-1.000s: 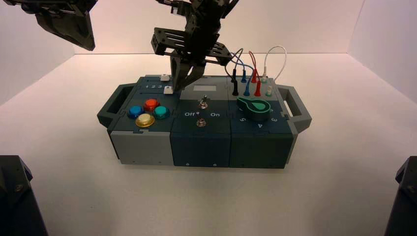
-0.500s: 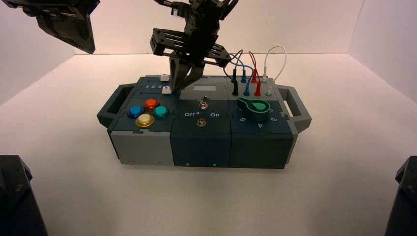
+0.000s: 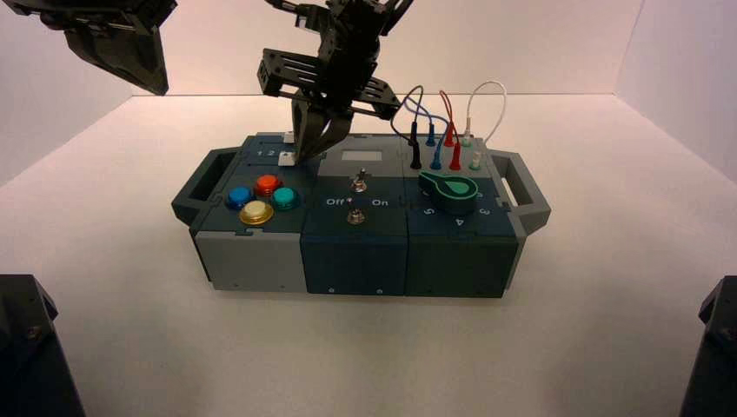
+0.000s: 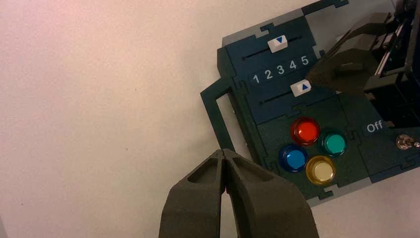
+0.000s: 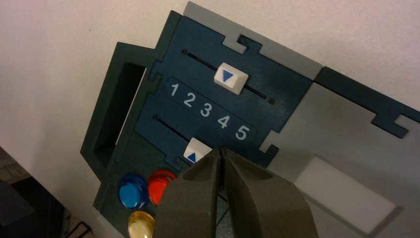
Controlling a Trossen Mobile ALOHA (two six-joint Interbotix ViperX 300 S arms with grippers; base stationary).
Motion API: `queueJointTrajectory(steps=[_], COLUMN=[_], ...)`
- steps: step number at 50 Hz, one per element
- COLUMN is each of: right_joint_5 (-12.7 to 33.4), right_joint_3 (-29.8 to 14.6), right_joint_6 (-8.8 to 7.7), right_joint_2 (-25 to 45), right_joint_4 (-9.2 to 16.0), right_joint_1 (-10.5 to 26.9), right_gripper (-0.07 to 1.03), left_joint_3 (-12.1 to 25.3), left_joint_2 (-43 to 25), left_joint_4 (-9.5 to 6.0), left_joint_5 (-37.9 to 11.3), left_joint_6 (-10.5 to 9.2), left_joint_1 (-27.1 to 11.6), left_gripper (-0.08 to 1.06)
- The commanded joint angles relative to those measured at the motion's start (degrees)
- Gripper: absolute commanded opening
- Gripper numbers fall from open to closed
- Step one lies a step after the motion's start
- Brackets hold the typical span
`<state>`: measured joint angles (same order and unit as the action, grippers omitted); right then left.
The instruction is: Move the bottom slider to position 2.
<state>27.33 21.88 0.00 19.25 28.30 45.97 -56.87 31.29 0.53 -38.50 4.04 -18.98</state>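
Observation:
The bottom slider (image 5: 197,150) is a white knob with a blue triangle, in the track below the digits 1-5. It stands about level with the 4 in the left wrist view (image 4: 301,88). Digit 2 (image 5: 188,99) lies further along the row toward the box's left handle. My right gripper (image 5: 221,151) is shut, and its tip rests against the knob's side away from the 1, as the high view (image 3: 306,159) also shows. My left gripper (image 4: 224,151) is shut and empty, raised at the far left (image 3: 113,43) above the table beside the box.
The twin top slider (image 5: 231,78) sits in the track above the digits. Red, blue, green and yellow buttons (image 4: 307,130) lie in front of the sliders. A toggle switch (image 3: 357,183), a green dial (image 3: 449,191) and plugged wires (image 3: 439,130) lie to the right.
My right gripper has shifted left along the box with the bottom slider knob before its tip. The knob has slid left and now hides the 3 in the high view.

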Motion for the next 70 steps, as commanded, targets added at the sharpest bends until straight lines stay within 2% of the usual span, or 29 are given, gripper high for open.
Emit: queueJointTrajectory(steps=[1,21,70], right_joint_5=[0.35,0.44,1.85], right_joint_3=[-1.67,-1.93,-5.36], right_joint_6=[0.18,0.18,0.18], right_joint_2=[-0.70,-0.09,2.29], right_joint_4=[0.53,1.93,3.08], right_joint_1=[0.35,1.76,3.34], right_gripper=[-0.02,-0.02,-0.02], left_joint_3=[1.49,1.49,1.23], left_joint_2=[0.26,0.26,0.53], left_joint_4=[0.00,-0.09,0.00], left_joint_5=[0.18,0.09,-0.26], left_joint_6=[0.18,0.18,0.18], left_joint_1=[-0.18,-0.18,-0.18], left_gripper=[-0.03,-0.03,-0.03])
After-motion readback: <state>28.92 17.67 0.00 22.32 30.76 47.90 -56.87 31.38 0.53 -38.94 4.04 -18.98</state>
